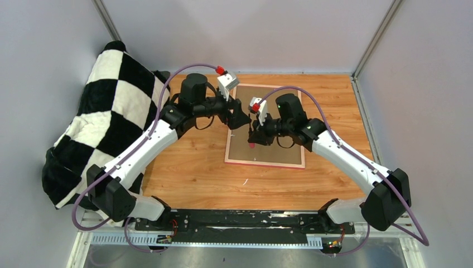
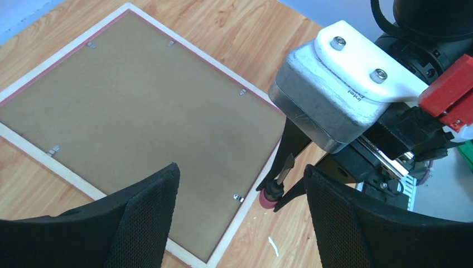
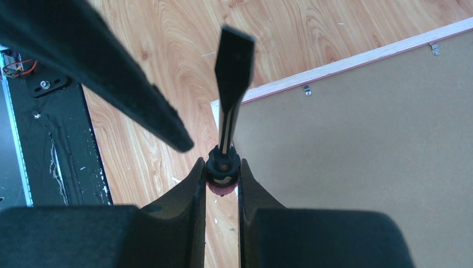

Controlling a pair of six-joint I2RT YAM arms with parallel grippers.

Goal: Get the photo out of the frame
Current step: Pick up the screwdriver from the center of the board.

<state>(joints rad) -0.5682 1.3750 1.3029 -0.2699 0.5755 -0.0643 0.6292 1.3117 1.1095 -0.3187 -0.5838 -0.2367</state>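
**Top view.** The frame (image 1: 279, 164) lies face down on the bench (image 1: 189, 173), with its brown backing board (image 1: 279, 155) up and the pink border showing round it. The photo shows in no view; you should assume it sits under the board. The left gripper (image 1: 239, 119) hangs over the frame's left edge. The right gripper (image 1: 254, 139) is just beside it and carries a screwdriver (image 1: 252, 144). A checked blanket (image 1: 106, 123) is heaped to the left, well apart.

**Left wrist view.** The left jaws stand wide apart and grasp nothing. Small metal tabs (image 2: 54, 149) ring the board. As far as can be told they lie over its edge, so the board is probably not yet free. The screwdriver's pink handle is its lowest part, close by the frame's edge.

**Right wrist view.** The right jaws are clenched on the screwdriver near its collar. The blade (image 3: 235, 50) appears to stand up toward the camera, not down at the tabs.

**Note for you.** By this evidence the step in hand is getting the tool onto the tabs.
- Turn the blade round first, perhaps by passing it to the left jaws.
- Slide the tip flat under one tab and lever gently.
- Keep the frame pinned so it does not skid.
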